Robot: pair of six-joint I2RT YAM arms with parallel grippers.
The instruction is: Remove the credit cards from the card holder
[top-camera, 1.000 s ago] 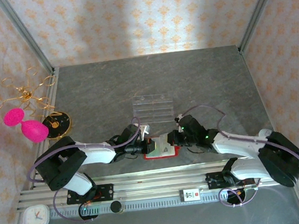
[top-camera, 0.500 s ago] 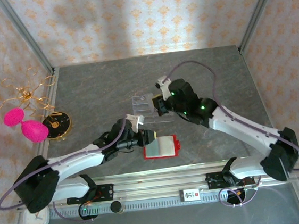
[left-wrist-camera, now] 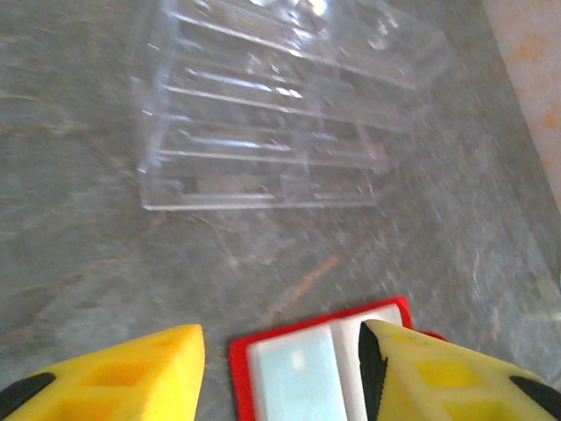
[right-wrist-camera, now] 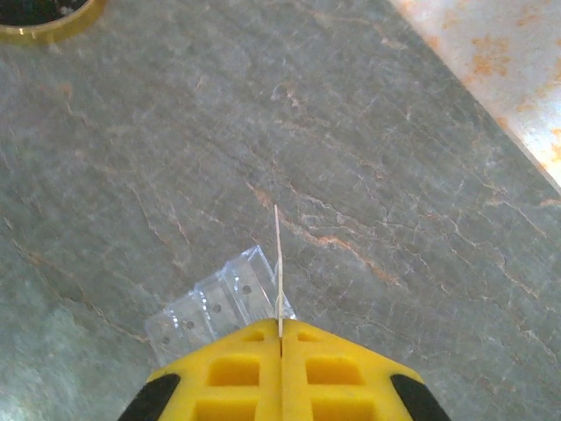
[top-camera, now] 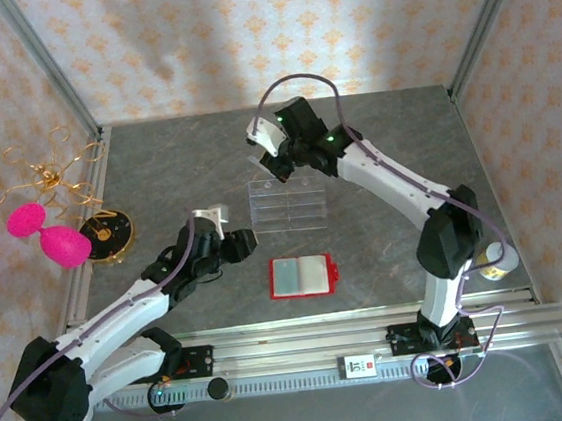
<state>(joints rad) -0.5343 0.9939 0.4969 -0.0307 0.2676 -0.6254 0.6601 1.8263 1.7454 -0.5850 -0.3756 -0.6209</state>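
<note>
The right gripper (right-wrist-camera: 280,332) pinched a card (right-wrist-camera: 278,263) edge-on above the clear tray (right-wrist-camera: 210,311), probably to slot it in.

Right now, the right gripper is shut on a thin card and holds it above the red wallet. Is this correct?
Not quite. The right gripper is shut on a thin card, but it holds it above a corner of the clear tray, not above the red wallet. The right wrist view shows the tray under the card. In the top view, the wallet lies nearer the arm bases.
</note>
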